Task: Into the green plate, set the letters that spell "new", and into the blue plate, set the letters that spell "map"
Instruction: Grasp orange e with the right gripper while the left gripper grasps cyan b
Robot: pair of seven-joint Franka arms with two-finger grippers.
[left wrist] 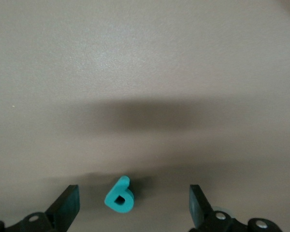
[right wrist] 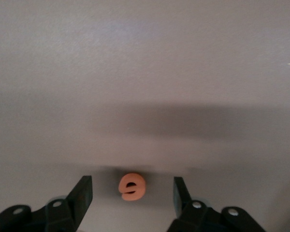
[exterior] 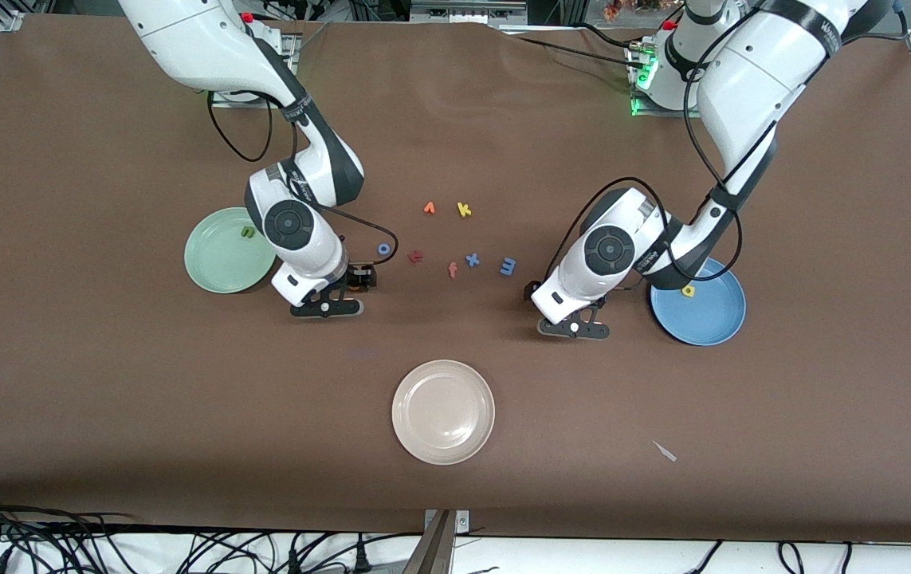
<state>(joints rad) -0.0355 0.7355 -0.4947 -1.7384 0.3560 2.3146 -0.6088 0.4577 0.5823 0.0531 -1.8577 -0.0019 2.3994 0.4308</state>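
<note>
The orange "e" [right wrist: 132, 186] lies on the table between the fingers [right wrist: 82, 194] of my right gripper [right wrist: 132, 191], which is open with a gap on each side. My right gripper [exterior: 326, 301] is low over the table beside the green plate [exterior: 216, 267], which holds the green "n" [exterior: 247, 232]. My left gripper [exterior: 575, 323], low beside the blue plate [exterior: 710, 323], is open wide around the teal letter [left wrist: 120, 198], touching nothing. A yellow letter [exterior: 688, 291] lies in the blue plate. The blue "m" [exterior: 508, 266] lies on the table between the arms.
Between the arms lie a reddish-orange letter [exterior: 429, 208], a yellow "k" [exterior: 464, 209], a blue "o" [exterior: 383, 249], a dark red letter [exterior: 415, 257], an orange "f" [exterior: 452, 270] and a blue "x" [exterior: 472, 259]. A beige plate [exterior: 443, 411] stands nearer the front camera.
</note>
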